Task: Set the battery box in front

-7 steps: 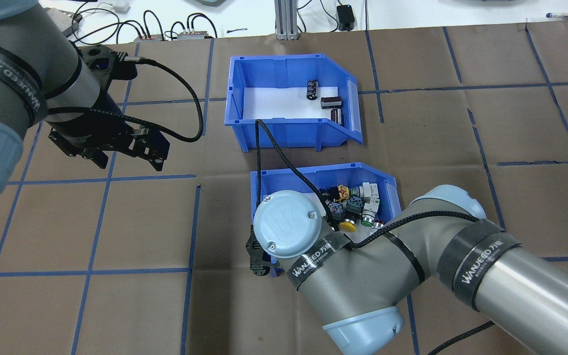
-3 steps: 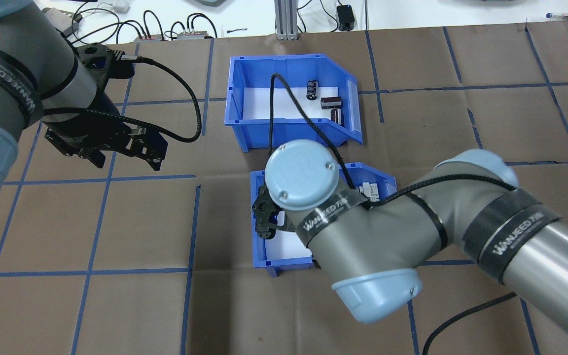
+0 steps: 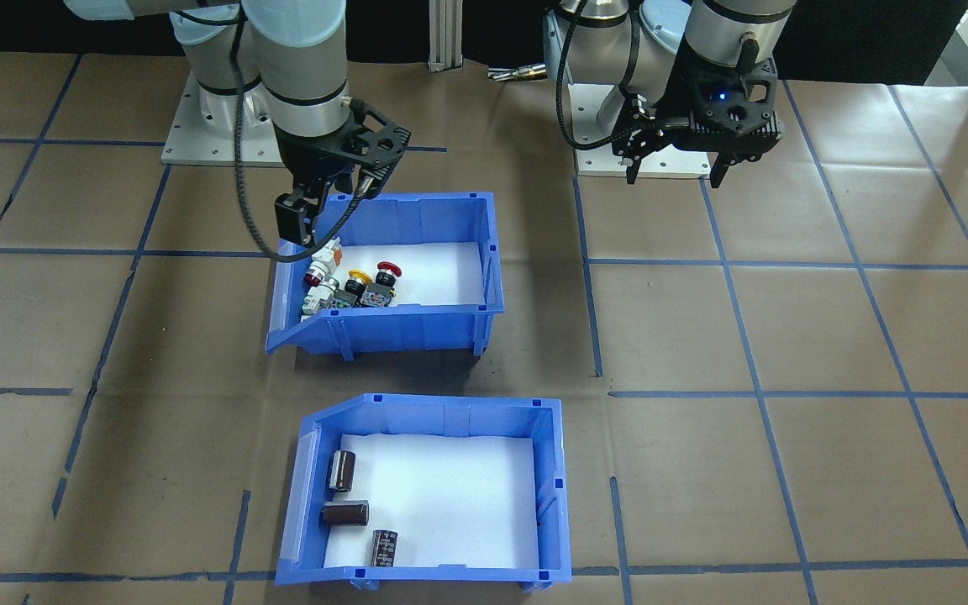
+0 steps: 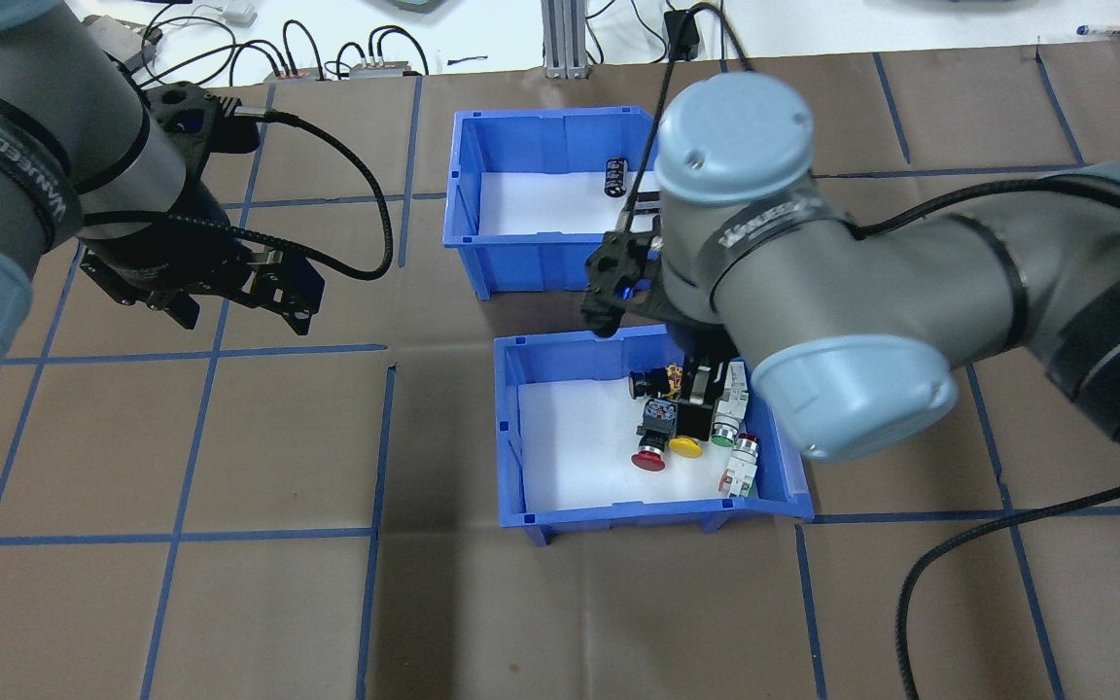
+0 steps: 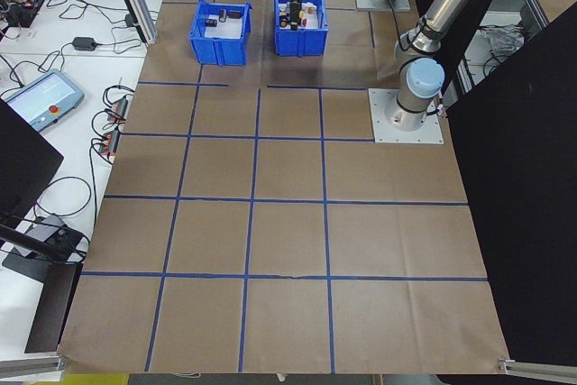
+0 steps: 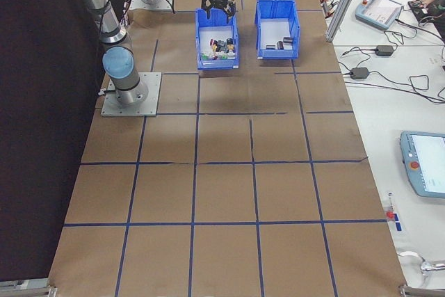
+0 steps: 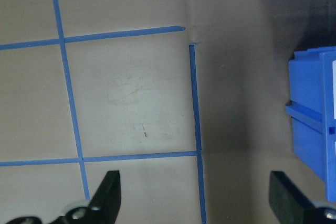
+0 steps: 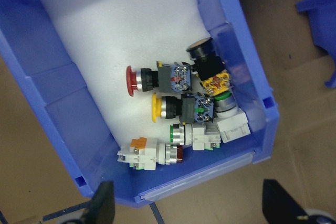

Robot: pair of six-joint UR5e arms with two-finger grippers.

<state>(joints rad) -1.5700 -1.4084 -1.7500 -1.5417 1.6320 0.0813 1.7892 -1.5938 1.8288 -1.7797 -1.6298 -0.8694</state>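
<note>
Front-facing view: the battery box [image 3: 425, 491] sits on the table's operator side with three dark cylinders [image 3: 343, 470] at its sloped end, apart from the switch bin [image 3: 391, 277] nearer the robot. Above that bin's sloped end hangs the right gripper [image 3: 328, 197], jaws apart and empty. Well aside over bare paper, the left gripper [image 3: 676, 164] is likewise spread and holds nothing

switch bin [image 4: 511, 428] on taped brown table [image 4: 181, 603]
</note>
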